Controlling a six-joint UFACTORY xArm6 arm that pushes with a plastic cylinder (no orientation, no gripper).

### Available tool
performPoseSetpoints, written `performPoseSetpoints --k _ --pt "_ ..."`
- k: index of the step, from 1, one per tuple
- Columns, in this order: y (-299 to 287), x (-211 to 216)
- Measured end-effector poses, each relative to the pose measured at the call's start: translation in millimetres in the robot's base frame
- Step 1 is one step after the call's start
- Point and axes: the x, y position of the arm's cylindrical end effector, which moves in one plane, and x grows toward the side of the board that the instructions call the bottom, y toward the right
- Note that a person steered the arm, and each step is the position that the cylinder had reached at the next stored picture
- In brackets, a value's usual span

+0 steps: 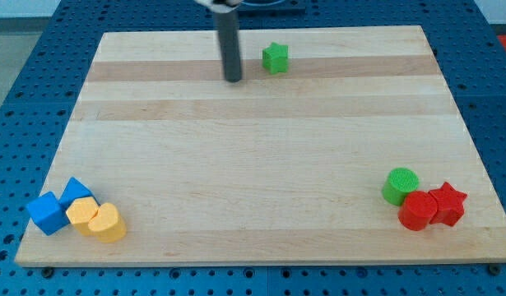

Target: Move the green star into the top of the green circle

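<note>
My tip (234, 80): bare rod end, holds nothing, just left of small green star block (276, 57), apart | star: top centre of wooden board (253, 131) | green circle block (400, 186): lower right, touching red circle block (418, 211)

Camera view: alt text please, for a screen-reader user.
My tip is moving near the board's top edge, just left of the green star, not touching. The green circle sits at lower right beside a red circle and red star; blue and yellow blocks cluster lower left.

Pale wooden board (261, 148) lies on blue perforated table (22, 66) (evenly lit).
</note>
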Motion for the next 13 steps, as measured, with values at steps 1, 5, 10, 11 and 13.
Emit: performPoseSetpoints --k 1,5,10,11,13 --pt "28.8 -39.6" --pt "55.5 3.6" --pt "50.1 97.7" --pt "81.8 84.9" --pt "129.1 70.2"
